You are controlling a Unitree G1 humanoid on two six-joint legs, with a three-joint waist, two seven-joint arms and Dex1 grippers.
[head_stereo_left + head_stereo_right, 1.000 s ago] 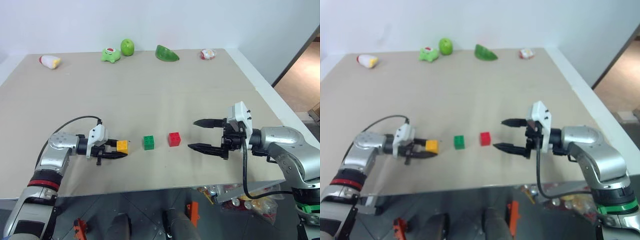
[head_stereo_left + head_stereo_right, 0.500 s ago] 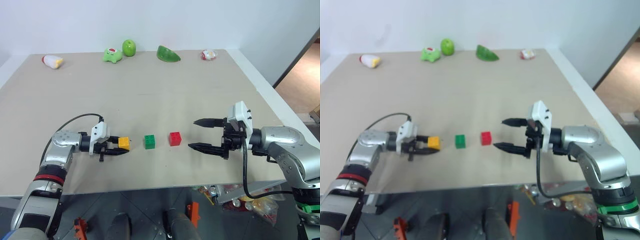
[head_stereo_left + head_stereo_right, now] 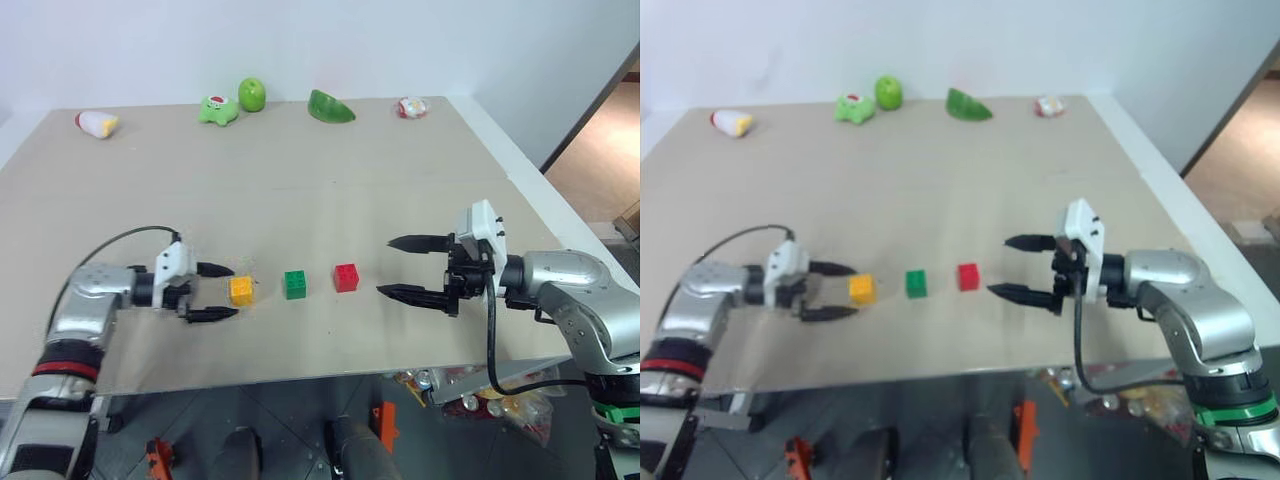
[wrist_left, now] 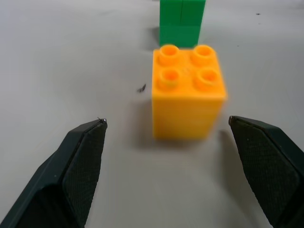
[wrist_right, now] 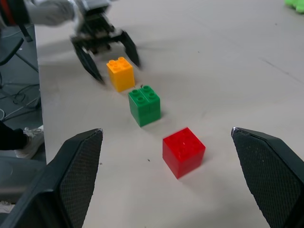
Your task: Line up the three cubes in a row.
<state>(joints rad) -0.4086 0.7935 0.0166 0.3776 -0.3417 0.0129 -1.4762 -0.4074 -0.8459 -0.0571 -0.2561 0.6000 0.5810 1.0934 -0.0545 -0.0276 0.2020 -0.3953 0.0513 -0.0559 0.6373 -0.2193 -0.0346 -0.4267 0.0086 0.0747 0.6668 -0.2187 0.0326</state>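
Cubes yellow [image 3: 241, 290], green [image 3: 295, 284], red [image 3: 346, 277] in row; no legible writing. Left hand [image 3: 226, 291] wide, right hand [image 3: 397, 267] wide, both empty.

Your head views look down over the table [image 3: 300, 200]; both close wrist views share the yellow cube [image 4: 187, 90].

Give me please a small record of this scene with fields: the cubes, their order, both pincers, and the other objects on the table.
cubes: yellow cube, green cube, red cube, all resting on the table, apart from each other
order: a row, yellow on the robot's left, green in the middle, red on the right
left pincer: open, beside the yellow cube, not touching it
right pincer: open, empty, to the right of the red cube
far edge: white-and-red toys, green toys
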